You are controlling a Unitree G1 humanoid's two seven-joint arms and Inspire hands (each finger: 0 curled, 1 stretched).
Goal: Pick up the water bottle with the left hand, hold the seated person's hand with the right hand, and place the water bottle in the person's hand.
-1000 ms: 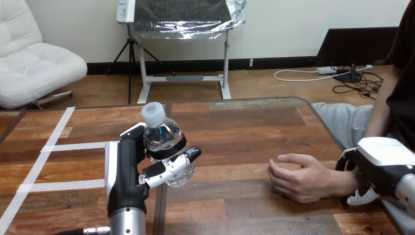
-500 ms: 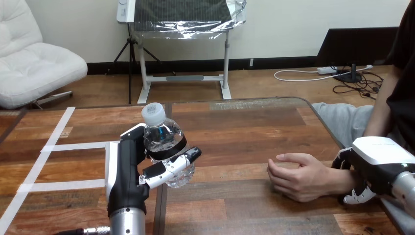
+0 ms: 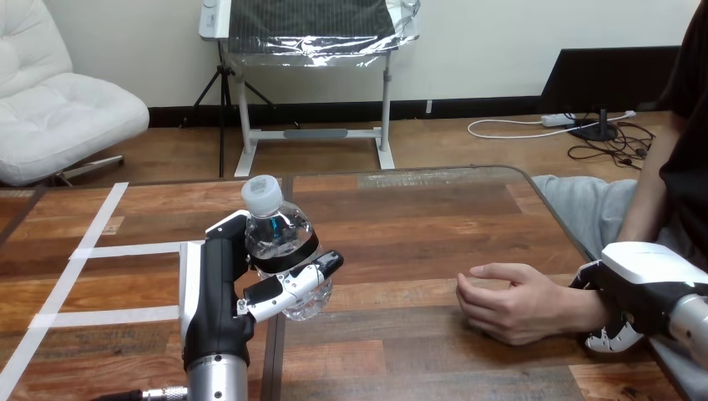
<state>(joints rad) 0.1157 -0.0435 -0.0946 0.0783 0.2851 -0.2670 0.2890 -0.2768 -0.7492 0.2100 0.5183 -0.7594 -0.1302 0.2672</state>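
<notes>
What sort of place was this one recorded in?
Probably a robot test station rather than a home: white tape lines mark out the wooden table, the robot's left hand holds a water bottle, and the person's hand rests on the table at the right.

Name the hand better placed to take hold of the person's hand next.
Right. The right hand sits at the wrist, just beside the person's hand. The left hand is well apart from it and is curled round the water bottle.
</notes>
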